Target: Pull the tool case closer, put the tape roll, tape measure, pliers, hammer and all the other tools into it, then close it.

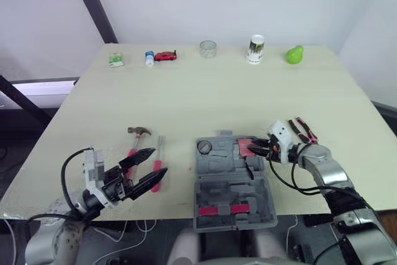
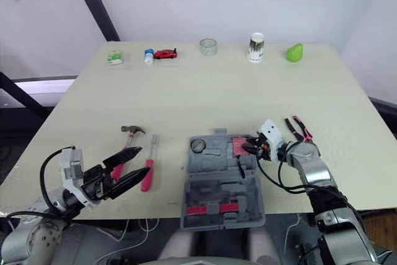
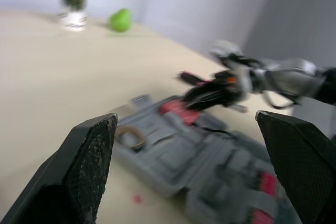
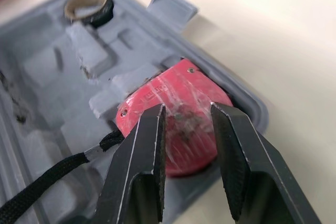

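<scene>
Two fingers (image 4: 142, 150) of the right hand (image 4: 186, 109) stand slightly parted over the red round tape measure (image 4: 173, 90), gripping nothing. It lies in the upper-right pocket of the grey plastic tool case (image 1: 214, 169); press it flat before withdrawing.

You see a grey tool case (image 1: 218, 169) with pink-red strips, on a pale beige table (image 1: 205, 97). The tape measure (image 4: 173, 114) is pink-red with a black strap; the tape roll (image 4: 89, 8) is black with a tan core. The hammer (image 1: 135, 143) has a pink handle, the screwdriver (image 1: 159, 162) a red one. The pliers (image 1: 304, 130) are pink and black. The pear (image 1: 294, 54) is green, the toy car (image 1: 165, 56) red.
</scene>
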You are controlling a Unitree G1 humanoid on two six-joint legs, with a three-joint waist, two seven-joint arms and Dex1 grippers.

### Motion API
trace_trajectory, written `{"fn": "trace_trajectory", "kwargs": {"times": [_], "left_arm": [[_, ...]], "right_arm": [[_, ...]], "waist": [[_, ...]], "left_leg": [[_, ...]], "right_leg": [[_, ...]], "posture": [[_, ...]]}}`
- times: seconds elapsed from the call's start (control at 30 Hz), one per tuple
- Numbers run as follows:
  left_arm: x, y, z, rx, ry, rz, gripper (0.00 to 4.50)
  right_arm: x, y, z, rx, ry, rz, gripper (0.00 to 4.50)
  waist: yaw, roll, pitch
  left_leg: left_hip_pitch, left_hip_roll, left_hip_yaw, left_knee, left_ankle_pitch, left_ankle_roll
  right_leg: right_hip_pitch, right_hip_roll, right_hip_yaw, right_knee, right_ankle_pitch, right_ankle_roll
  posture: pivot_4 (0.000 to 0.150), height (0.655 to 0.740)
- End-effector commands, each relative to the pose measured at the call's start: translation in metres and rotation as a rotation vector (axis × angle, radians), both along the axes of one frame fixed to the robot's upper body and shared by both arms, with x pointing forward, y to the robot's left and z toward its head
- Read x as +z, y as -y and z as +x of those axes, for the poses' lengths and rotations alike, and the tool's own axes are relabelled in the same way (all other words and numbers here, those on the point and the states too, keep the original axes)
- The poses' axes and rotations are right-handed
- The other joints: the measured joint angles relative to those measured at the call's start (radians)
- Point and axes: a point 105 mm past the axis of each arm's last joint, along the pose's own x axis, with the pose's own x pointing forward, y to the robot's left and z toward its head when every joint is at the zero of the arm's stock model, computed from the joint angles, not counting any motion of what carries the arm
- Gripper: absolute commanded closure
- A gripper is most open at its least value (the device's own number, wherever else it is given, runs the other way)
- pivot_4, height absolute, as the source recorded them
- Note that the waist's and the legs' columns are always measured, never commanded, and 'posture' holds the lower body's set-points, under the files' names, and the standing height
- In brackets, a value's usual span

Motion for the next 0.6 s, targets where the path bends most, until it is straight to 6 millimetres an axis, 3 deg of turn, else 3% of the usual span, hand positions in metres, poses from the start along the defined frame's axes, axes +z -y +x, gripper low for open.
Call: {"fn": "trace_trajectory", "kwargs": {"times": [0.03, 0.2, 0.33, 0.43, 0.5, 0.6], "left_arm": [[0.001, -0.015, 0.005, 0.174, -0.017, 0.009, 0.00], [-0.015, -0.029, -0.007, 0.286, -0.105, -0.018, 0.00], [-0.032, -0.048, -0.027, 0.364, -0.167, 0.027, 0.00], [-0.045, -0.068, -0.048, 0.433, -0.220, 0.074, 0.00], [-0.052, -0.079, -0.059, 0.467, -0.248, 0.099, 0.00], [-0.059, -0.087, -0.070, 0.491, -0.268, 0.118, 0.00]], "right_arm": [[0.055, 0.010, 0.002, -0.057, 0.202, 0.169, 3.07], [0.060, 0.033, -0.024, -0.065, 0.200, 0.186, 3.07], [0.038, 0.075, -0.055, -0.136, 0.162, 0.085, 1.95], [0.027, 0.118, -0.091, -0.238, 0.111, 0.036, 0.41], [0.024, 0.138, -0.111, -0.291, 0.086, 0.012, 0.09], [0.017, 0.158, -0.135, -0.341, 0.043, -0.019, 0.04]], "waist": [[0.000, 0.001, 0.001], [-0.001, 0.002, 0.002], [0.003, 0.002, 0.002], [0.010, 0.002, 0.002], [0.002, 0.003, 0.007], [-0.003, 0.001, 0.008]], "left_leg": [[-0.005, 0.000, -0.001, 0.001, 0.000, 0.000], [-0.005, 0.001, -0.001, -0.002, 0.000, 0.000], [-0.006, 0.000, -0.001, -0.003, 0.000, 0.000], [-0.006, -0.002, -0.001, -0.003, -0.001, 0.001], [-0.006, -0.001, 0.002, -0.002, -0.002, 0.003], [-0.005, 0.000, 0.004, -0.001, -0.002, 0.003]], "right_leg": [[-0.005, 0.001, 0.000, 0.002, 0.001, 0.002], [-0.005, 0.001, -0.001, 0.000, 0.001, 0.002], [-0.005, 0.000, -0.002, -0.002, 0.000, 0.001], [-0.005, -0.001, -0.003, -0.004, -0.003, 0.001], [-0.005, -0.001, 0.000, -0.005, -0.003, 0.001], [-0.005, -0.001, 0.002, -0.004, -0.006, 0.004]], "posture": [[0.150, 0.7400], [0.150, 0.7400], [0.150, 0.7400], [0.150, 0.7400], [0.150, 0.7400], [0.150, 0.7400]]}}
